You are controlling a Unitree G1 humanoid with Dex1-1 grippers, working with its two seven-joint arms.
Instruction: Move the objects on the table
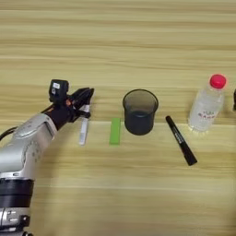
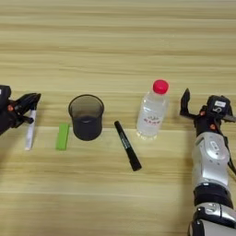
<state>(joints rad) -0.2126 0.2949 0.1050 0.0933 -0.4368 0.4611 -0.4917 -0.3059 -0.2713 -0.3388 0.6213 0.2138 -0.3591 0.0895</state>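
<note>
White marker slants up from the counter, its black-capped top between the left pincer fingers, which close around it. Bottle stands upright just left of the right pincer; that pincer is open.

Light wood table fills view — striped grain, apparently even light.

A dark see-through cup stands upright mid-table. Just left of it lies a flat green bar, set lengthwise. To the cup's right a black marker lies slanted, apart from both.
</note>
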